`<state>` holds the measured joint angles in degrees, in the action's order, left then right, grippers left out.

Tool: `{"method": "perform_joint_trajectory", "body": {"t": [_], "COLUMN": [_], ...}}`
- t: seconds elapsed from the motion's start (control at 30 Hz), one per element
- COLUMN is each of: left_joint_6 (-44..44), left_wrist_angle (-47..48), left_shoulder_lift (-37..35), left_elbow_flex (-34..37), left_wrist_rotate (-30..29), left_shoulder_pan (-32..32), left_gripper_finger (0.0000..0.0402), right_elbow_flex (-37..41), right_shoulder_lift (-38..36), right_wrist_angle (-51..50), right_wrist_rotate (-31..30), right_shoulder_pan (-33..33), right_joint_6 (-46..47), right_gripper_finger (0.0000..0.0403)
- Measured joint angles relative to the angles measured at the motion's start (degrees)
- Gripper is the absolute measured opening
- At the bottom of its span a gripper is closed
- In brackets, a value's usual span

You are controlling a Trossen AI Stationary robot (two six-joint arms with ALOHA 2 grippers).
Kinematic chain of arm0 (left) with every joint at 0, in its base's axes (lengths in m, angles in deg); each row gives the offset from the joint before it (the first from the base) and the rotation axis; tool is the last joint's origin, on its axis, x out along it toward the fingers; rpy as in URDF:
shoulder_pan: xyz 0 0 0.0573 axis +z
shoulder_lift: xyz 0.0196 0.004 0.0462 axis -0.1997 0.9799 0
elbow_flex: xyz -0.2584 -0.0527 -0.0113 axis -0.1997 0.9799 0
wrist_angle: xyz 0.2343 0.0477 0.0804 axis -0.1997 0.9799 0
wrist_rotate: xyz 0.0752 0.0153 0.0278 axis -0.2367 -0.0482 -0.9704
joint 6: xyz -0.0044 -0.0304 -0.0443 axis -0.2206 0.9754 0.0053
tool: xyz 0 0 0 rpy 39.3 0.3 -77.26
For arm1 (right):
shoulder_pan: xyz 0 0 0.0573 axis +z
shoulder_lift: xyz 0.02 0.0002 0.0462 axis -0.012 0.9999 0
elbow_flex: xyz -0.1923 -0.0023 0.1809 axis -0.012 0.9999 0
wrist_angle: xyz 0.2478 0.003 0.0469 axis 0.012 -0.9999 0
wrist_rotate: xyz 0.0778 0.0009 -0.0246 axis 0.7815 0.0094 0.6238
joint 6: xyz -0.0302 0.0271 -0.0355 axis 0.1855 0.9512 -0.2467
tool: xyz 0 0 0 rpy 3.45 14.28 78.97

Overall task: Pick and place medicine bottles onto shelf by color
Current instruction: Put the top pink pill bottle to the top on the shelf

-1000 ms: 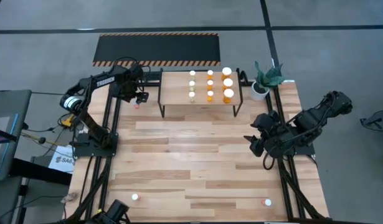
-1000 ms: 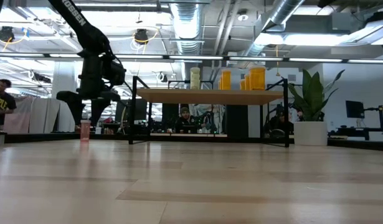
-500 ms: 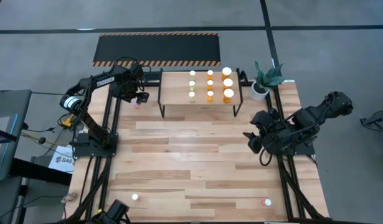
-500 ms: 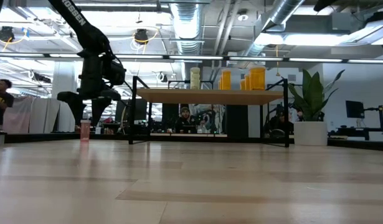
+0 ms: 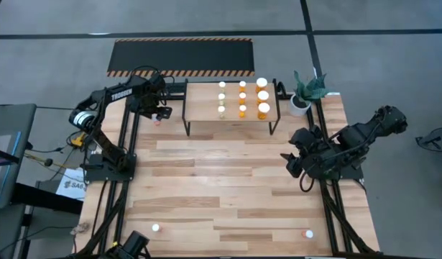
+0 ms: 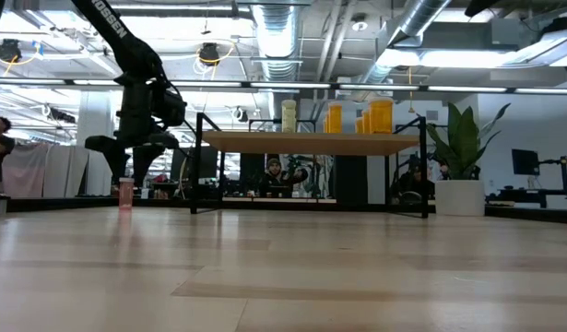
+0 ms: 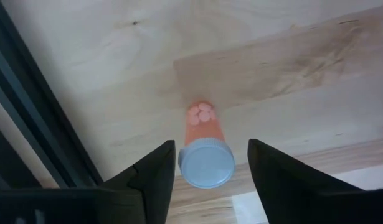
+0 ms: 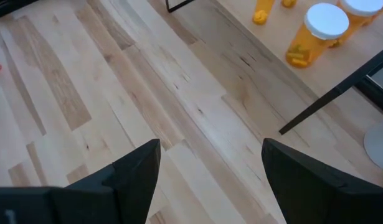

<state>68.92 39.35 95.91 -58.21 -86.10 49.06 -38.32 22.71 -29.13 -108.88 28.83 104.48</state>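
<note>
A red-pink medicine bottle (image 7: 205,146) with a white cap stands upright on the table at its far left, left of the shelf (image 5: 206,108). My left gripper (image 7: 211,165) points down over it, open, one finger on each side of the cap; I cannot tell whether either touches. In the low view the bottle (image 6: 126,192) stands under that gripper (image 6: 126,173). On the shelf stand columns of pale yellow-green (image 5: 222,98), orange (image 5: 242,98) and larger orange bottles (image 5: 262,96). My right gripper (image 5: 296,169) waits open above the table's right side.
Two more small bottles stand near the table's near edge, one at the left (image 5: 156,227) and one at the right (image 5: 308,234). A potted plant (image 5: 303,93) sits at the far right corner. The black frame bars (image 7: 29,118) run close beside the left gripper.
</note>
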Motion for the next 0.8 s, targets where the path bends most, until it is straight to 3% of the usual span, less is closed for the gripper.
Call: {"method": "perform_joint_trajectory", "body": {"t": [0.6, 0.8], "left_joint_6": [-0.45, -0.45], "left_wrist_angle": [0.45, 0.48], "left_shoulder_lift": [0.00, -0.02], "left_elbow_flex": [0.00, 0.00], "left_wrist_rotate": [-0.03, -0.07], "left_shoulder_pan": [0.00, -0.01], "left_gripper_finger": [0.0183, 0.0159], "right_elbow_flex": [0.00, 0.00], "right_shoulder_lift": [0.00, 0.00], "right_wrist_angle": [-0.02, 0.00], "right_wrist_rotate": [0.00, 0.00], "right_shoulder_pan": [0.00, 0.00], "right_joint_6": [-0.02, 0.00], "right_gripper_finger": [0.0302, 0.0302]}}
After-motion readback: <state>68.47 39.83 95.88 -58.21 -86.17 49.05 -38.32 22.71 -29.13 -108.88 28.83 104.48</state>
